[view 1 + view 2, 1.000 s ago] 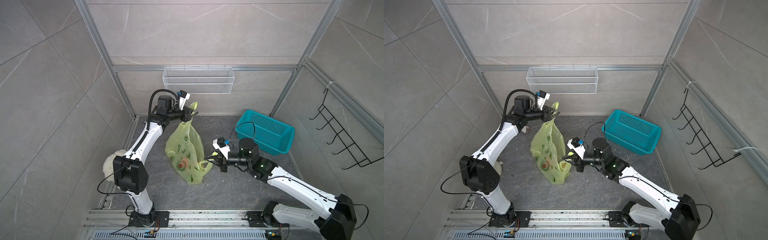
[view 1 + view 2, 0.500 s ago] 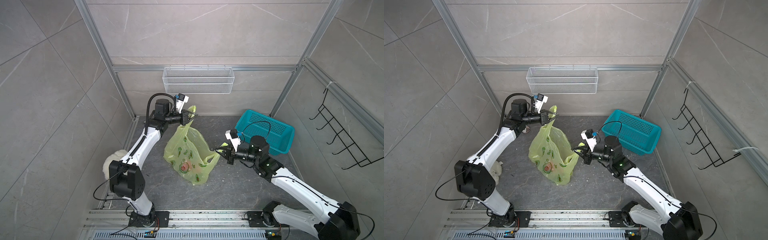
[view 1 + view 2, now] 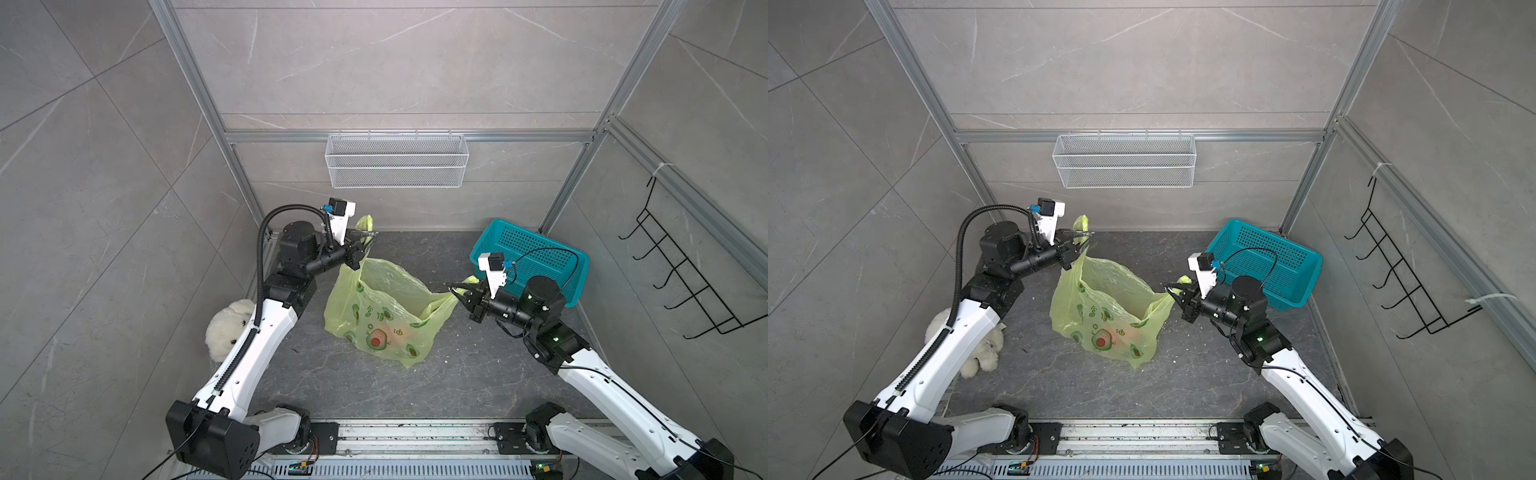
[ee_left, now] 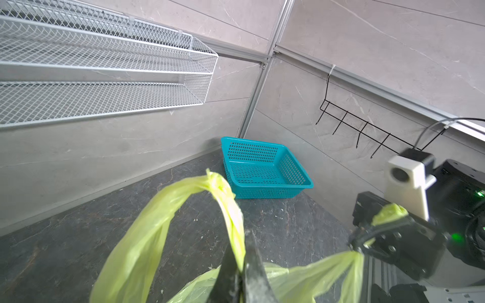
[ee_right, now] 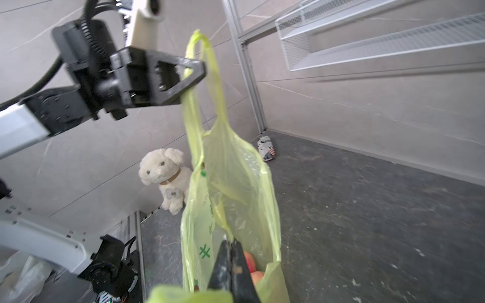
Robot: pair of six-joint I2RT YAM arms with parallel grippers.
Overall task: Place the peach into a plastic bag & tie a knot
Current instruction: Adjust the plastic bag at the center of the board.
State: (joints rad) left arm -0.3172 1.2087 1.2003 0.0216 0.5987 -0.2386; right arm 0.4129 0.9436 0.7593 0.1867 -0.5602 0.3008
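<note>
bag (image 3: 386, 316) mid-bench looks thin, slippery, light bar the peach (image 5: 258, 278). left gripper (image 3: 368, 237) and right gripper (image 3: 454, 289) each pinch a handle (image 4: 210, 183); likely best hold.

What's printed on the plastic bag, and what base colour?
The plastic bag is translucent yellow-green with small avocado prints, clearest in both top views.

Thin, crinkly, translucent plastic bag (image 3: 386, 316)
</note>
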